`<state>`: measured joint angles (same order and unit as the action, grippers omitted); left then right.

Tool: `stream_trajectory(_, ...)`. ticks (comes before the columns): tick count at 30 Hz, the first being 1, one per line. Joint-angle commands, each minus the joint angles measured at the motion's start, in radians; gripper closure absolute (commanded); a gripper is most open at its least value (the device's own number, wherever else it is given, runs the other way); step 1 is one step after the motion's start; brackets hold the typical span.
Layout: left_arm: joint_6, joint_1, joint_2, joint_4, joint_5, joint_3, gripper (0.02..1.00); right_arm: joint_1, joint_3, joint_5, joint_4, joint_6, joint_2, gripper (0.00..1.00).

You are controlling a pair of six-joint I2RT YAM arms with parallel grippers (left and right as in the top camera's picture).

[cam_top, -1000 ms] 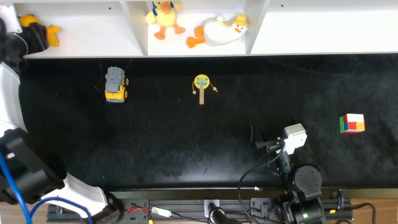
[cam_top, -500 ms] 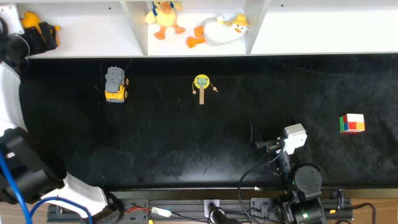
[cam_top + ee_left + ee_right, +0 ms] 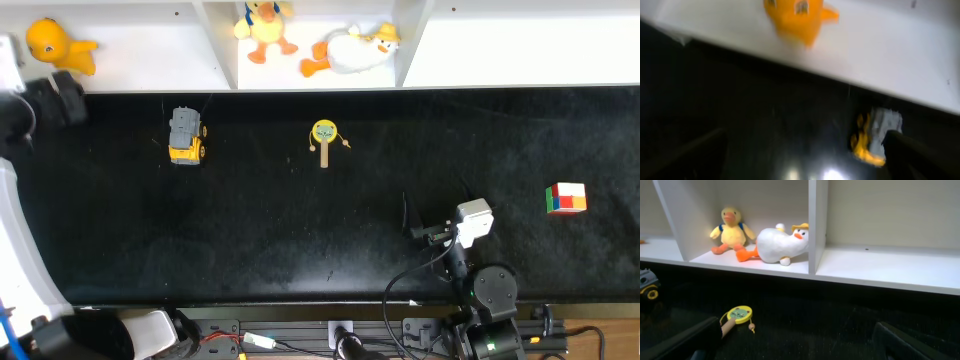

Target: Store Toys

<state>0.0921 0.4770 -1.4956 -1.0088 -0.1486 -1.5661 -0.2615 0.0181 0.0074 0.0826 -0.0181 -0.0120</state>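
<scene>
An orange duck toy point(image 3: 55, 45) sits in the left compartment of the white shelf point(image 3: 140, 60); the left wrist view shows the orange duck point(image 3: 795, 17) on the shelf floor. My left gripper point(image 3: 62, 100) hangs just in front of that compartment, open and holding nothing point(image 3: 802, 137). A yellow and grey toy truck point(image 3: 186, 135) and a rattle drum point(image 3: 324, 135) lie on the black mat. A coloured cube point(image 3: 566, 198) lies at the right. My right gripper point(image 3: 412, 222) is held up near the front, open and holding nothing point(image 3: 799, 327).
A yellow duck plush point(image 3: 264, 25) and a white goose plush point(image 3: 355, 48) fill the middle shelf compartment. The right compartment point(image 3: 890, 265) holds nothing. The truck point(image 3: 875, 137) is close to my left gripper. Cables run along the front edge.
My left gripper has drawn back out of the left compartment toward the mat. It has let go of the orange duck, which stays on the shelf. The right arm has not moved.
</scene>
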Motion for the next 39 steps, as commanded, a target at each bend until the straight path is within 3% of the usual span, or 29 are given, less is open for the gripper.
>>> stream_trajectory(1, -0.095, -0.056, -0.004, -0.059, 0.009, 0.024, 0.02, 0.007, -0.013, 0.005, -0.005, 0.007, 0.008, 0.007)
stream_trajectory(6, -0.094, -0.194, 0.002, -0.072, 0.018, 0.1, 0.02, 0.007, -0.013, 0.005, -0.005, 0.007, 0.008, 0.003)
stream_trajectory(11, -0.129, -0.334, 0.002, -0.077, 0.084, 0.182, 0.02, 0.007, -0.013, 0.005, -0.005, 0.007, 0.008, 0.005)
stream_trajectory(18, -0.18, -0.443, 0.002, -0.01, 0.092, 0.32, 0.023, 0.007, -0.013, 0.005, -0.005, 0.007, 0.008, 0.005)
stream_trajectory(28, -0.286, -0.485, 0.002, 0.221, 0.31, 0.505, 0.02, 0.007, -0.013, 0.005, -0.005, 0.007, 0.008, 0.003)
stream_trajectory(34, -0.277, -0.485, 0.001, 0.422, 0.306, 0.6, 0.023, 0.007, -0.013, 0.005, -0.004, 0.007, 0.008, 0.005)
stream_trajectory(39, -0.246, -0.485, 0.0, 0.521, 0.242, 0.658, 0.02, 0.007, -0.013, 0.005, -0.005, 0.007, 0.008, 0.003)
